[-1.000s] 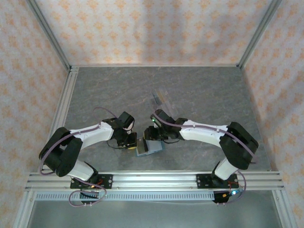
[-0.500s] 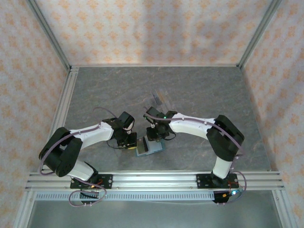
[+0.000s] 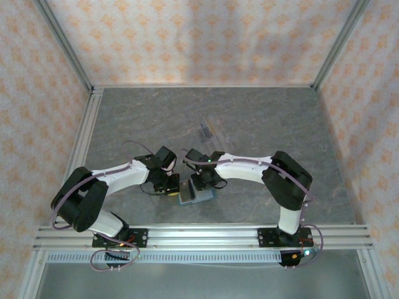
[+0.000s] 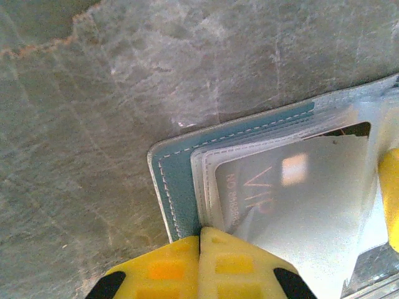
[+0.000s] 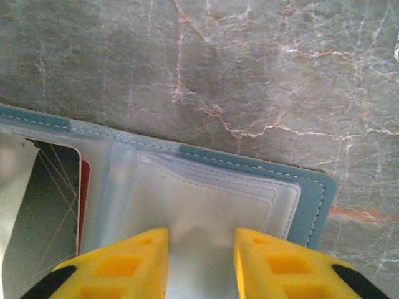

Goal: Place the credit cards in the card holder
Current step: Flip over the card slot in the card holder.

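**Top external view: both my grippers meet at the open holder**

Seen from above, the teal holder lies open on the table. My left gripper is at the holder's left edge. My right gripper is over its far edge. A clear rack stands well beyond the holder.

At my left wrist, the yellow fingers are pressed together, tips against the holder's stitched edge. I cannot tell whether they nip anything. Just past them, under a clear sleeve, lies a pale card marked VIP.

At my right wrist, the fingers stand spread apart, and a clear pocket of the holder shows between them. Left of that pocket, inside the holder, lies the black card. A sliver of the red card shows along its edge.
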Controlling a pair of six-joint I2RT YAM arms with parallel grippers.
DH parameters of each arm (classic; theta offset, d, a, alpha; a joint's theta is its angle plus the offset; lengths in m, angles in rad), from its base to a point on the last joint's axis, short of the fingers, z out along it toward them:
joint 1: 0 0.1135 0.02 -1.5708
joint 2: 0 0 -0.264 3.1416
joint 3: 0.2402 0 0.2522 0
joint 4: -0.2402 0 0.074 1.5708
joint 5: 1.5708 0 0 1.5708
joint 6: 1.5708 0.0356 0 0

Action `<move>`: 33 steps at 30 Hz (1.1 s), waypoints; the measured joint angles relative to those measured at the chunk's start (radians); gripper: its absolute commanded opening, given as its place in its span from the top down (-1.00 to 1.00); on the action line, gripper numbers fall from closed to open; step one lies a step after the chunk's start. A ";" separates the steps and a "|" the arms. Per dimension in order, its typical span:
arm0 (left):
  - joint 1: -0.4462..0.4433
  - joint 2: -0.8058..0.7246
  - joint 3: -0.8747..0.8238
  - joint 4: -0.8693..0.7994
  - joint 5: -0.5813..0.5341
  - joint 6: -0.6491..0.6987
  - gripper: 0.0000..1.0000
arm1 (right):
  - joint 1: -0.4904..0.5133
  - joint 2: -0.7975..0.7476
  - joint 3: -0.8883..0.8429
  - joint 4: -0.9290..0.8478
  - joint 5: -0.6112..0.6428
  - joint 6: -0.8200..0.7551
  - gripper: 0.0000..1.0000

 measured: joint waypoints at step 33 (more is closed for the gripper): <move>-0.006 -0.106 0.034 -0.126 -0.034 0.000 0.85 | 0.040 -0.046 0.090 -0.106 0.092 0.016 1.00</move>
